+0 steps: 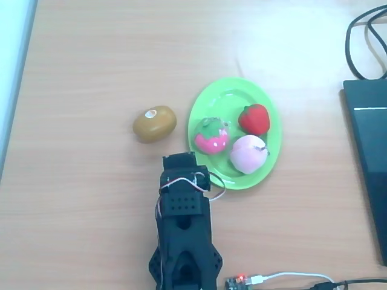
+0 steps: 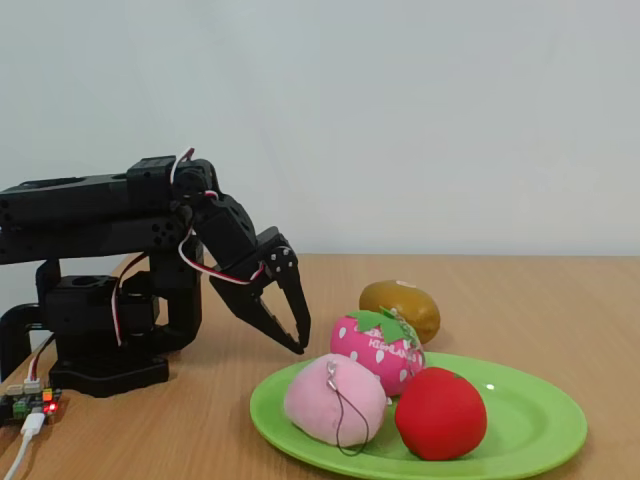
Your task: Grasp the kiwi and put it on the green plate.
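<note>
The wooden table (image 1: 91,60) filled the overhead view, pale and warm-toned, with a dark flat object (image 1: 369,163) along the right edge and black cables (image 1: 363,42) looping in the upper right corner; the black arm (image 2: 100,215) stood at the left of the fixed view, its base planted on the table and its upper link stretched level toward the centre, and in the overhead view it rose from the bottom edge just left of centre; the green plate (image 1: 269,118) lay slightly right of centre in the overhead view and low in the foreground of the fixed view, its raised rim plain to see; on it sat three toy fruits close together, a pale pink peach (image 1: 248,154) nearest the arm's side, a pink-and-green strawberry (image 1: 211,138) at the plate's left, and a red fruit (image 1: 254,119) toward its upper right; the gripper (image 2: 285,325) hung nose-down in the fixed view, its tips above the table just left of the plate, the two fingers shut and holding nothing; the kiwi (image 1: 155,124) rested on the bare table left of the plate in the overhead view, just beside its rim, cream spot turned upward, and apart from the gripper.
</note>
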Robot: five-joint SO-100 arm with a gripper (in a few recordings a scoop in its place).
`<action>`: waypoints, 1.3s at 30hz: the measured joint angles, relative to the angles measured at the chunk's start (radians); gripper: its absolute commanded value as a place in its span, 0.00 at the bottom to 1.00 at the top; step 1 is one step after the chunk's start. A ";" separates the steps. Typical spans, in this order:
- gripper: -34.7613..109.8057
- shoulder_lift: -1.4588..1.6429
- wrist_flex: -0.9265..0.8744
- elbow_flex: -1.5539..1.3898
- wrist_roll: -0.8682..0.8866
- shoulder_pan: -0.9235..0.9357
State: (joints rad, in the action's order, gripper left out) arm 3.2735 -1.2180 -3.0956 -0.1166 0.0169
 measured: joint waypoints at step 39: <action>0.18 0.000 0.000 0.000 -0.038 -0.014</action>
State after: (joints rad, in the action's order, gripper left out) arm 3.2735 -1.2180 -3.0956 -0.1549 0.0031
